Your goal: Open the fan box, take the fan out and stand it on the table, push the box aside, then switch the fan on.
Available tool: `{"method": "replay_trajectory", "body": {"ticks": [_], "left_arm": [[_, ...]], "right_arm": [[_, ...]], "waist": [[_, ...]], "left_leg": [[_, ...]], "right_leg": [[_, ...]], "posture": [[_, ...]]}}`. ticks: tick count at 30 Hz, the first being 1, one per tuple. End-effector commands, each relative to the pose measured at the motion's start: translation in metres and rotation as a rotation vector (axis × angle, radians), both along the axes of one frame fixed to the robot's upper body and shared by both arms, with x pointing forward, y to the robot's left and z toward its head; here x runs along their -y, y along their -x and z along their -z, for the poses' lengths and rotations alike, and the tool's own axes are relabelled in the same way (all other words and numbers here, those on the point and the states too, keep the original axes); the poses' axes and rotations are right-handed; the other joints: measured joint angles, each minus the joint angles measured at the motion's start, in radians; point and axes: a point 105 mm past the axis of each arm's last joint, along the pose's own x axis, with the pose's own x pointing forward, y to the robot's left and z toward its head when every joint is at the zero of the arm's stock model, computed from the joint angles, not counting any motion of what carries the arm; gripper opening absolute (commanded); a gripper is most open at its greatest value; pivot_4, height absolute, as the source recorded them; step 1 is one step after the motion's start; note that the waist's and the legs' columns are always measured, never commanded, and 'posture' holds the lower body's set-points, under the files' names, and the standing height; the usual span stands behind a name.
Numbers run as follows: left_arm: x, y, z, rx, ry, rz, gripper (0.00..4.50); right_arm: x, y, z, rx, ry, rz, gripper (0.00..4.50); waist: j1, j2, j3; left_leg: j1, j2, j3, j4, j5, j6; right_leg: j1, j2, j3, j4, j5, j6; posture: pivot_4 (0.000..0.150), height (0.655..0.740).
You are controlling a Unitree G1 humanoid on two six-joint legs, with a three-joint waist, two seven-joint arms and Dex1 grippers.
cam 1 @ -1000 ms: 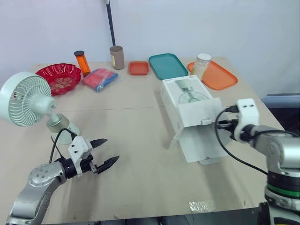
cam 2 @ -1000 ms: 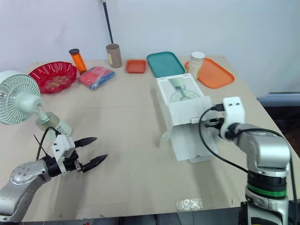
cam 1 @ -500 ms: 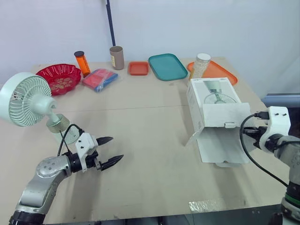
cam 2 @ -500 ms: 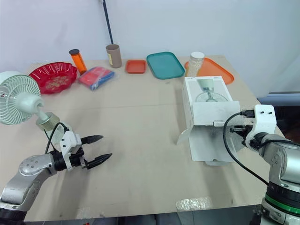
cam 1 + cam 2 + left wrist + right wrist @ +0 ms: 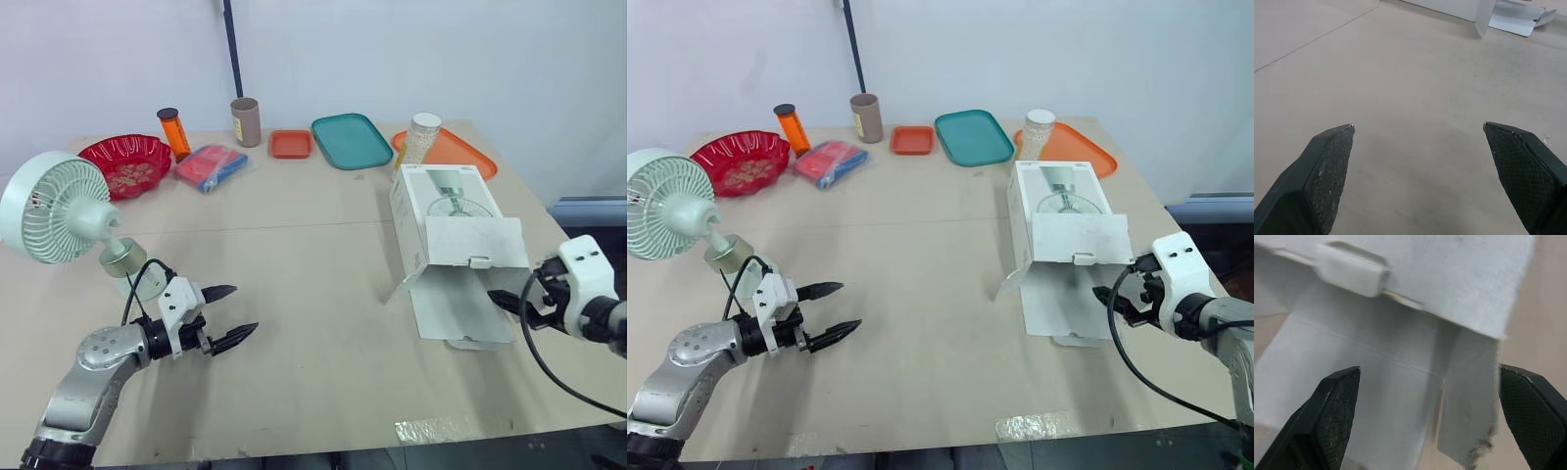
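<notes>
The fan stood at the left edge of the table, out of its box. It was pale green and white, with a round ribbed grille tipped back on a short neck. A dull metal-coloured collar sat below the neck, over a pale round foot. The box lay near the right edge, well apart from the fan. It was white with a picture of the fan printed on its top face. The end toward the near edge was open: the lid flap with its small tab hung over the opening, a long flap lay flat on the table, and a side flap stuck out toward the middle.

The left gripper hovered low over bare table just beside the fan's foot, its two black fingers spread wide and holding nothing. The right gripper was at the box's open end by the right edge, fingers also spread and empty. From its wrist, the lid flap and tab showed above the fingertips; whether they touched the card could not be told.

Along the far edge stood a red bowl, an orange bottle, a blue-and-red packet, a brown cup, a small orange tray, a teal tray and a large orange tray with a jar at its edge.
</notes>
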Motion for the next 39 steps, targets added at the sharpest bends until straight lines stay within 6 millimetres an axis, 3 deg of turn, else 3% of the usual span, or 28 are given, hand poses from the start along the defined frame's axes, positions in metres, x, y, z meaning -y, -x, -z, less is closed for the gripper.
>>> {"method": "replay_trajectory", "body": {"ticks": [1, 10, 14, 18, 24, 29, 35, 39], "left_arm": [[0.000, -0.001, -0.007, 0.037, -0.001, 0.008, 4.50], [-0.002, 0.000, -0.009, 0.041, -0.009, 0.009, 4.50], [-0.003, 0.000, -0.010, 0.040, -0.004, 0.000, 4.50], [-0.004, 0.000, -0.009, 0.047, -0.005, -0.020, 4.50], [-0.009, 0.001, -0.016, 0.096, 0.005, -0.104, 4.50], [-0.014, 0.013, -0.025, 0.137, 0.018, -0.189, 4.50], [-0.024, 0.032, -0.030, 0.179, 0.027, -0.347, 4.50], [-0.023, 0.047, -0.038, 0.227, 0.004, -0.410, 4.50]], "right_arm": [[-0.016, 0.010, -0.026, 0.095, 0.036, -0.161, 4.37], [-0.071, 0.032, -0.076, 0.280, -0.115, -0.508, 4.37], [-0.087, 0.028, -0.096, 0.375, -0.162, -0.578, 4.37], [-0.123, 0.011, -0.106, 0.447, -0.279, -0.677, 4.37], [-0.161, -0.016, -0.082, 0.394, -0.280, -0.783, 4.37], [-0.185, -0.036, -0.075, 0.397, -0.353, -0.839, 4.37], [-0.215, -0.039, -0.050, 0.331, -0.367, -0.994, 4.37], [-0.227, -0.044, -0.045, 0.307, -0.397, -1.045, 4.37]], "waist": [[0.001, 0.000, 0.000], [0.003, -0.001, 0.001], [0.004, -0.001, 0.001], [-0.001, -0.002, 0.002], [0.001, -0.002, 0.002], [0.005, -0.003, 0.002], [0.003, -0.003, 0.002], [0.004, -0.003, 0.003]], "left_leg": [[0.003, 0.000, 0.000, 0.000, -0.001, 0.001], [0.006, 0.000, 0.000, 0.000, -0.001, 0.002], [0.005, 0.000, 0.000, 0.000, -0.001, 0.002], [0.006, 0.000, 0.000, 0.000, -0.002, 0.003], [0.004, 0.000, 0.000, 0.000, -0.002, 0.002], [0.003, 0.000, -0.001, 0.000, -0.002, 0.002], [0.003, 0.000, -0.001, 0.000, -0.002, 0.002], [0.003, 0.000, -0.001, 0.000, -0.002, 0.002]], "right_leg": [[0.003, 0.000, 0.000, -0.001, 0.000, 0.000], [0.006, 0.001, 0.001, -0.001, -0.002, 0.002], [0.006, 0.000, 0.001, -0.002, -0.002, 0.002], [0.006, 0.001, 0.001, -0.001, -0.001, 0.001], [0.005, 0.000, 0.001, -0.002, -0.002, 0.001], [0.003, -0.002, 0.000, -0.002, -0.002, 0.001], [0.003, -0.002, 0.000, -0.002, -0.002, 0.001], [0.004, -0.003, 0.000, -0.002, -0.002, 0.001]], "posture": [[0.150, 0.7400], [0.150, 0.7400], [0.150, 0.7400], [0.150, 0.7400], [0.150, 0.7400], [0.150, 0.7400], [0.150, 0.7400], [0.150, 0.7400]]}}
